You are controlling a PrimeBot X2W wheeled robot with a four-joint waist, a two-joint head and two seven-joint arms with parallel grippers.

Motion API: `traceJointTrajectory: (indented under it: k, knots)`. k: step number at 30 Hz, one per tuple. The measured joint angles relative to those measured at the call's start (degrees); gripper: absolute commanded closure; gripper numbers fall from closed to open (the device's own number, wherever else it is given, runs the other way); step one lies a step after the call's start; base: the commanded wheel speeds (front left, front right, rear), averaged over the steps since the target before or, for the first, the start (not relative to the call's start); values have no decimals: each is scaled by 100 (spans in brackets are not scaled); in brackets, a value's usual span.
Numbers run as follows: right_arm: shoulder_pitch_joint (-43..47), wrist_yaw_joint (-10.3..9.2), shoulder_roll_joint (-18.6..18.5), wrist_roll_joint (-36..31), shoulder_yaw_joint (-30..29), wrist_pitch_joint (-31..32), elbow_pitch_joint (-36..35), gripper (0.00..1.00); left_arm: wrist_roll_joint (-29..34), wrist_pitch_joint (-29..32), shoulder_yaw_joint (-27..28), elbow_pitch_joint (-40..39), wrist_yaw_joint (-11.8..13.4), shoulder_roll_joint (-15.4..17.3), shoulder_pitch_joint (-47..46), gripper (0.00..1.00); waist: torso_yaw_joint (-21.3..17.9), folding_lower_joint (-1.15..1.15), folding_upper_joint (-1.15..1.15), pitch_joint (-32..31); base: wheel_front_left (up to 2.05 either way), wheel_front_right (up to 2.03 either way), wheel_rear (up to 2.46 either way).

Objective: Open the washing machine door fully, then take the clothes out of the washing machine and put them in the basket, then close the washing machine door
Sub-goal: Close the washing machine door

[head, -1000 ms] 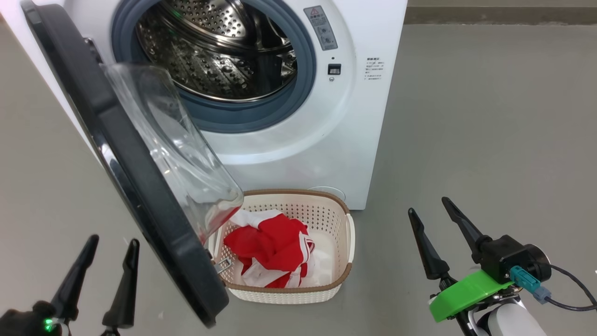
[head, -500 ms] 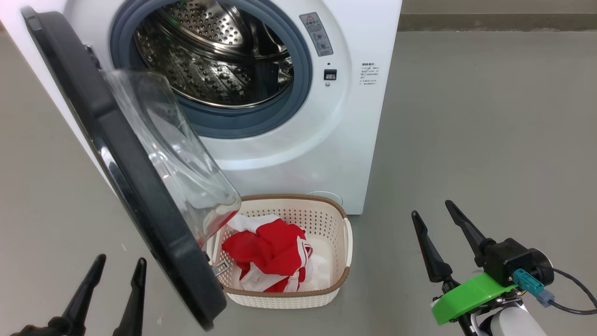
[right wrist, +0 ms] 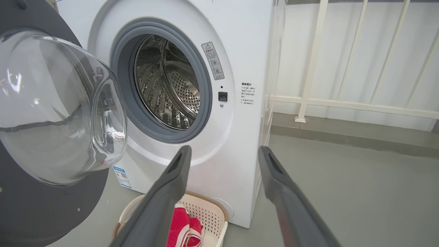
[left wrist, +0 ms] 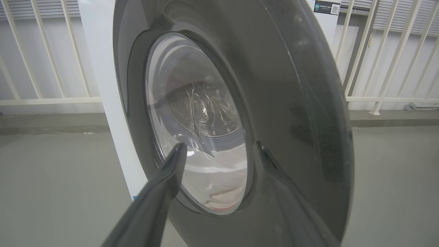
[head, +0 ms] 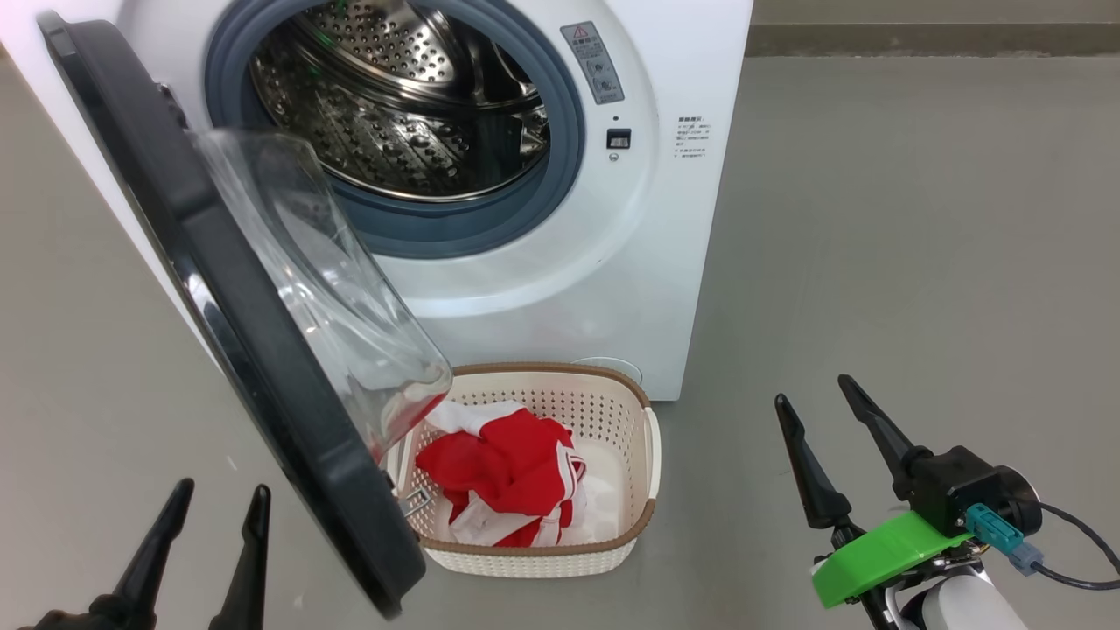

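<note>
Clothes (head: 503,472) lie bunched in the basket (head: 653,464), red with white trim. The basket sits on the floor (head: 875,219) close against the foot of the washing machine (head: 612,262), below its mouth, where a drop from the drum (head: 411,114) is shortest. What I can see of the drum is bare steel, so I judge the emptying done and only the closing left. The washing machine door (head: 262,385) stands swung out to my left, its glass bowl (head: 341,297) hanging over the basket's left end; whether the door touches the basket I cannot tell. My left gripper (head: 221,488) is on the outer side of that door, fingers spread as wide as they go and holding nothing, pointing at its outer face, the side a closing push would need. My right gripper (head: 812,391) is just as wide and empty, over open floor to the right of the basket, well apart from the machine. Room is generous on the right. The tight place is where the door's low edge and bowl would sweep past the basket, so I would push slowly and watch that corner.
</note>
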Motion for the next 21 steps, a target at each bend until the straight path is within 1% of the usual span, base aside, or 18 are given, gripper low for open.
traceJointTrajectory:
  k: [3, 4, 5, 6, 9, 14, 20, 21]
  knots:
    - [1, 0, 1, 0, -10, 0, 0, 0, -18, 0, 29, 0, -8, -23, -2, 0, 4, 0, 0, 1, 0, 0, 0]
    - [3, 0, 1, 0, -11, 0, 0, 0, -31, 0, 36, 0, -8, -41, -4, 52, 7, 0, 0, 0, 0, 0, 0]
    - [5, 0, 1, 0, -16, 0, 0, 0, -64, 0, 44, 3, -9, -48, -4, 69, 12, 0, 0, 1, 0, 0, 0]
    - [13, 0, 1, 0, -22, 0, 1, 0, -105, 1, 55, 5, -9, -51, -9, 100, 22, 0, 0, 1, 0, 0, 0]
    - [51, 0, 1, -2, -56, 0, 5, 0, -291, 48, 145, 4, -40, -58, -96, 100, 64, 0, 0, 1, 0, 0, 0]
    - [73, 0, 3, -10, -78, 0, 22, 0, -1046, 542, 337, -37, -63, -90, -476, 100, 141, 0, 0, 11, 0, 0, 0]
    - [72, 0, 5, -49, -87, 0, 22, 0, -3003, 1523, 650, -210, -149, -356, -1020, 100, 214, 0, 0, 52, 0, 0, 0]
    - [72, 0, 5, -49, -87, 0, 22, 0, -3003, 1523, 650, -210, -149, -356, -1020, 100, 214, 0, 0, 52, 0, 0, 0]
